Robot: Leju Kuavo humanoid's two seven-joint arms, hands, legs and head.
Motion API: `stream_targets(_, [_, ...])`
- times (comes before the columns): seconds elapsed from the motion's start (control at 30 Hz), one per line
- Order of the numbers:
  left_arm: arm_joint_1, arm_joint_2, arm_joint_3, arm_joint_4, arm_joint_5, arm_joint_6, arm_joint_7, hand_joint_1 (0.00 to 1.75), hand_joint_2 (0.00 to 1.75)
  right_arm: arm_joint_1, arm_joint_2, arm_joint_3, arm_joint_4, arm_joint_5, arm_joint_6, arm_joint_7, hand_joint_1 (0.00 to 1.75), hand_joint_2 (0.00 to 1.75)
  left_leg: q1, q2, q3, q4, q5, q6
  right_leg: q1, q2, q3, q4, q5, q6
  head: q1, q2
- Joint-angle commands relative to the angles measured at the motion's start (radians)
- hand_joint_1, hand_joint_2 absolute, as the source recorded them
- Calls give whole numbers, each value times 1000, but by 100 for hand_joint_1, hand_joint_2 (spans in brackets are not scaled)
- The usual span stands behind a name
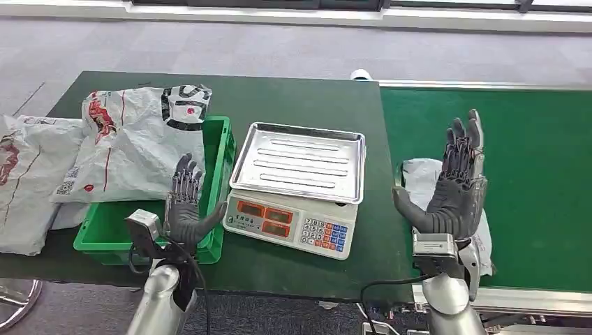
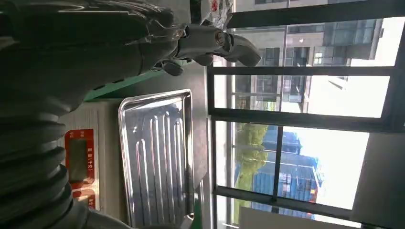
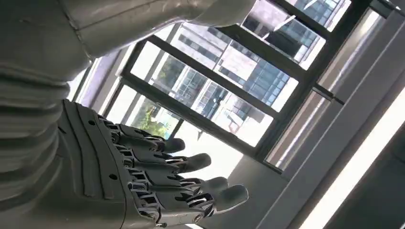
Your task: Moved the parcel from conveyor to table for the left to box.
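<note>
A grey-white parcel [image 1: 422,183] lies on the green conveyor [image 1: 530,181] near its left edge, partly hidden behind my right hand [image 1: 450,185]. That hand is raised above it, upright, fingers close together and straight, holding nothing; the right wrist view shows its fingers [image 3: 162,176] against windows. My left hand [image 1: 185,206] is lifted over the front right corner of the green box [image 1: 220,150], fingers apart and empty. In the left wrist view its fingers show above the scale's steel tray [image 2: 157,157].
A scale [image 1: 297,188] with a steel tray stands on the dark green table [image 1: 307,94] between box and conveyor. Several white parcels [image 1: 136,139] are piled in and left of the box, one [image 1: 24,178] overhanging the table's left edge.
</note>
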Motion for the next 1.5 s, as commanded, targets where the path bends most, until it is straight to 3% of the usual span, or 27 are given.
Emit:
stream_targets(0.03, [-16, 16, -30, 30, 3, 0, 5, 0, 175, -18, -11, -44, 54, 3, 5, 2, 0, 175, 1, -2, 2, -2, 1, -3, 1, -2, 3, -3, 1, 0, 0, 0])
stream_targets(0.2, [-16, 16, -30, 30, 3, 0, 5, 0, 175, -18, -11, -44, 54, 3, 5, 2, 0, 175, 1, -1, 1, -1, 0, -2, 0, -1, 1, -1, 0, 0, 0, 0])
stream_targets(0.23, [64, -44, 23, -95, -8, 126, 2, 0, 175, -40, -91, -170, 180, 128, 37, 128, 0, 175, 1, -2, 1, -2, 1, -2, 1, -1, 2, -2, 1, 0, 0, 0])
stream_targets(0.27, [163, -37, -55, -455, -5, 232, 2, 0, 175, -165, -347, -458, 542, 307, -45, 505, 0, 175, 0, -1, 1, -1, 0, -2, 0, -1, 1, -1, 0, 0, 0, 0])
stream_targets(0.3, [205, -22, -108, -496, 2, 276, 2, 0, 175, -312, -496, -599, 971, 134, -64, 203, 0, 175, 2, -3, 3, -2, 1, -2, 1, -3, 5, -5, 1, 1, 0, 0])
stream_targets(0.33, [216, -14, -132, -507, 2, 296, 2, 0, 175, -408, -552, -706, 1181, 2, 1, -65, 0, 175, 3, -5, 2, 0, 0, 1, 3, -5, 7, -6, 2, 3, 0, 0])
stream_targets(0.37, [216, -14, -132, -507, 2, 296, 2, 0, 175, -408, -552, -706, 1181, 2, 1, -65, 0, 175, 4, -8, 4, -1, 2, 3, 4, -7, 12, -12, 4, 6, 0, 0])
stream_targets(0.4, [216, -14, -132, -507, 2, 296, 2, 0, 175, -408, -552, -706, 1181, 2, 1, -65, 0, 175, 4, 0, 3, 1, -1, 0, 4, -1, 6, -6, 2, 3, -2, 0])
stream_targets(0.43, [206, -10, -129, -498, 7, 296, 2, 0, 175, -398, -517, -708, 1178, 1, -27, -77, 0, 175, 1, -1, 3, 1, -3, 1, 1, -4, 6, -5, 2, 3, -4, 0])
stream_targets(0.47, [206, -10, -129, -498, 7, 296, 2, 0, 175, -398, -517, -708, 1178, 1, -27, -77, 0, 175, 1, -10, 4, 2, -3, 3, 1, -11, 10, -9, 2, 7, -4, 0])
stream_targets(0.5, [206, -10, -129, -498, 7, 296, 2, 0, 175, -398, -517, -708, 1178, 1, -27, -77, 0, 175, -1, -19, -3, 6, 1, 15, 0, -20, 8, -6, -3, 16, 3, 0])
stream_targets(0.53, [206, -10, -129, -498, 7, 296, 2, 0, 175, -398, -517, -708, 1178, 1, -27, -77, 0, 175, -1, -31, -7, 6, 2, 16, -1, -32, 10, -8, -4, 16, 5, 0])
stream_targets(0.57, [206, -10, -129, -498, 7, 296, 2, 0, 175, -398, -517, -708, 1178, 1, -27, -77, 0, 175, -1, -32, -6, 5, 1, 13, -1, -35, 11, -7, -4, 14, 4, 0])
stream_targets(0.6, [206, -10, -129, -498, 7, 296, 2, 0, 175, -398, -517, -708, 1178, 1, -27, -77, 0, 175, -2, -29, -4, 4, 1, 12, -2, -31, 11, -7, -4, 13, 5, 0])
stream_targets(0.63, [192, -8, -123, -484, 12, 291, 2, 0, 175, -411, -461, -717, 1148, -18, -38, -81, 0, 175, -2, -24, -4, 5, -1, 12, -2, -27, 10, -5, -3, 13, 5, 0])
stream_targets(0.77, [183, -16, -124, -478, 21, 282, 2, 0, 175, -402, -377, -742, 1035, -113, 62, -179, 0, 175, -3, -14, -3, 4, -4, 11, -4, -15, 6, -5, -2, 12, 5, 0])
stream_targets(0.93, [170, -9, -139, -489, 5, 302, 2, 0, 175, -265, -217, -678, 667, -245, 121, -210, 0, 175, -2, -9, -2, 3, -4, 10, -1, -10, 6, -5, -2, 12, 5, 0])
stream_targets(1.1, [170, -9, -139, -489, 5, 302, 2, 0, 175, -265, -217, -678, 667, -245, 121, -210, 0, 175, -1, -9, -1, 1, -3, 7, -1, -11, 6, -5, -2, 11, 4, 0])
stream_targets(1.17, [178, -3, -149, -502, -3, 315, 2, 0, 175, -247, -190, -655, 608, -257, 128, -210, 0, 175, -1, -11, -1, 2, -3, 8, -2, -12, 5, -4, -3, 11, 4, 0])
stream_targets(1.23, [178, 11, -178, -518, -10, 329, 2, 0, 175, -154, -123, -611, 460, -219, 85, -206, 0, 175, -1, -8, 0, 1, -3, 8, -1, -10, 6, -5, -2, 10, 5, 0])
stream_targets(1.3, [177, 14, -184, -523, -9, 329, 2, 0, 175, -104, -104, -609, 389, -190, 64, -162, 0, 175, -1, -9, 0, 0, -3, 7, -1, -11, 7, -5, -3, 10, 4, 0])
stream_targets(1.37, [174, 10, -178, -524, -5, 323, 2, 0, 175, -110, -139, -595, 416, -121, 112, -28, 0, 175, -1, -12, 0, 0, -3, 7, -1, -13, 8, -5, -4, 10, 4, 0])
stream_targets(1.43, [171, 8, -178, -515, -13, 317, 2, 0, 175, -243, -224, -536, 671, 79, 158, 154, 0, 175, -2, -10, -1, 2, -3, 8, -2, -12, 6, -3, -4, 10, 5, 0])
stream_targets(1.5, [171, 5, -179, -517, -17, 317, 2, 0, 175, -366, -255, -490, 895, 239, 126, 226, 0, 175, -2, -8, -1, 2, -3, 8, -2, -9, 5, -4, -3, 10, 4, 0])
